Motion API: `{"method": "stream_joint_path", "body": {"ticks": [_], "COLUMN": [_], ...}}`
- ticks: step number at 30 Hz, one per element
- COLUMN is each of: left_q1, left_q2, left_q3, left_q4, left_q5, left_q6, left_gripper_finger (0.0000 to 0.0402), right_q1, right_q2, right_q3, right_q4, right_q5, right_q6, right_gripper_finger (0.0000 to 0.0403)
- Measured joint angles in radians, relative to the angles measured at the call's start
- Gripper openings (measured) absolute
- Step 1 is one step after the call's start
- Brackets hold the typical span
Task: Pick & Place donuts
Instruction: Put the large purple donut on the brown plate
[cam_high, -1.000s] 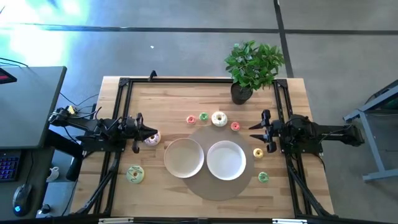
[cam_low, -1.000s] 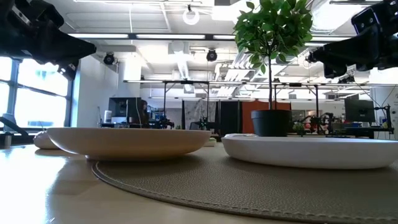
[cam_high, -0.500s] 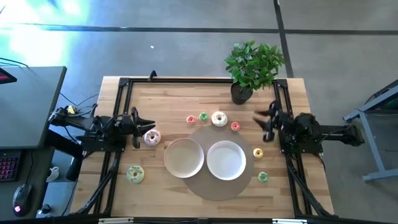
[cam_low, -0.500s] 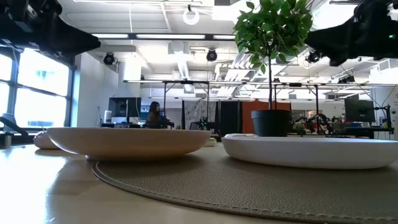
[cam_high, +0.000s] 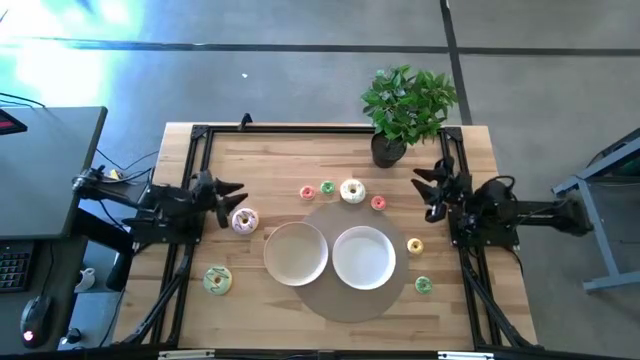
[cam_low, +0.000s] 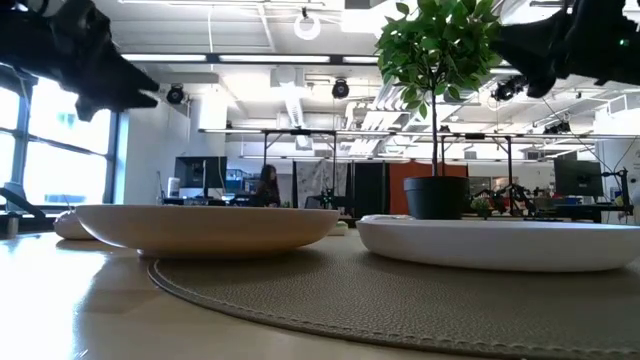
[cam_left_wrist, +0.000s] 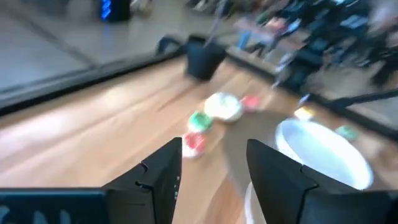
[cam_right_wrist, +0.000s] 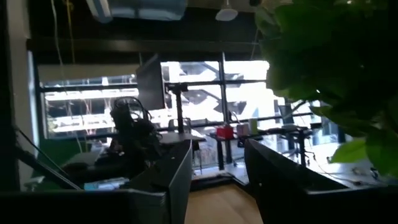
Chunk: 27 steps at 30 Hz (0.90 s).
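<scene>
Both plates (cam_high: 296, 253) sit empty on the round mat (cam_high: 345, 296) near the front edge of the counter (cam_high: 270, 160), so by my reading no donut has been placed yet.

The left gripper (cam_high: 232, 193) hangs by the left edge with its fingers apart and nothing between them. It points toward the middle of the counter, just back of the pink donut (cam_high: 243, 220), which lies loose on the wood. That pose looks like a setup for reaching down on the pink one. The left wrist view looks past the open fingers (cam_left_wrist: 158, 180) to the cream donut (cam_left_wrist: 223, 106) and the tiny ones around it.

The right gripper (cam_high: 428, 185) is raised near the right edge, beside the plant (cam_high: 405, 105), fingers spread and holding nothing. Its camera looks into the room, and it is still rising and turning.

The donuts are all still scattered:
- The cream one and three tiny ones lie just behind the mat.
- A green iced donut (cam_high: 217, 280) is at the front left.
- A yellow (cam_high: 415, 245) and a green (cam_high: 423, 286) tiny one lie toward the front right.
</scene>
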Motion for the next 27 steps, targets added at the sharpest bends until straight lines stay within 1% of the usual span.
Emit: {"method": "stream_joint_path", "body": {"ticks": [3, 8, 10, 12, 15, 18, 23, 27], "left_q1": [0.0, 0.0, 0.0, -0.001, -0.001, -0.001, -0.001, -0.001], "left_q2": [0.12, 0.351, 0.445, 0.531, 0.65, 0.758, 0.894, 0.954], "left_q3": [0.049, 0.13, 0.148, 0.163, 0.168, 0.168, 0.168, 0.168], "left_q4": [-0.039, -0.044, -0.063, -0.094, -0.136, -0.176, -0.167, -0.132], "left_q5": [0.033, 0.163, 0.203, 0.233, 0.255, 0.262, 0.266, 0.269], "left_q6": [-0.062, -0.124, -0.179, -0.268, -0.388, -0.476, -0.522, -0.522], "left_gripper_finger": [0.0165, 0.0159, 0.0158, 0.0158, 0.0158, 0.0158, 0.0158, 0.0158], "right_q1": [-0.006, -0.006, -0.006, -0.006, -0.006, -0.006, -0.006, -0.006], "right_q2": [0.091, 0.257, 0.319, 0.371, 0.436, 0.485, 0.544, 0.576], "right_q3": [0.009, 0.083, 0.118, 0.151, 0.195, 0.231, 0.287, 0.329], "right_q4": [0.067, 0.09, 0.09, 0.09, 0.09, 0.089, 0.088, 0.089], "right_q5": [-0.052, -0.045, -0.058, -0.069, -0.069, -0.069, -0.069, -0.043], "right_q6": [-0.014, 0.005, -0.003, -0.015, -0.019, -0.053, -0.125, -0.157], "right_gripper_finger": [0.0145, 0.0145, 0.0145, 0.0145, 0.0145, 0.0145, 0.0145, 0.0145]}}
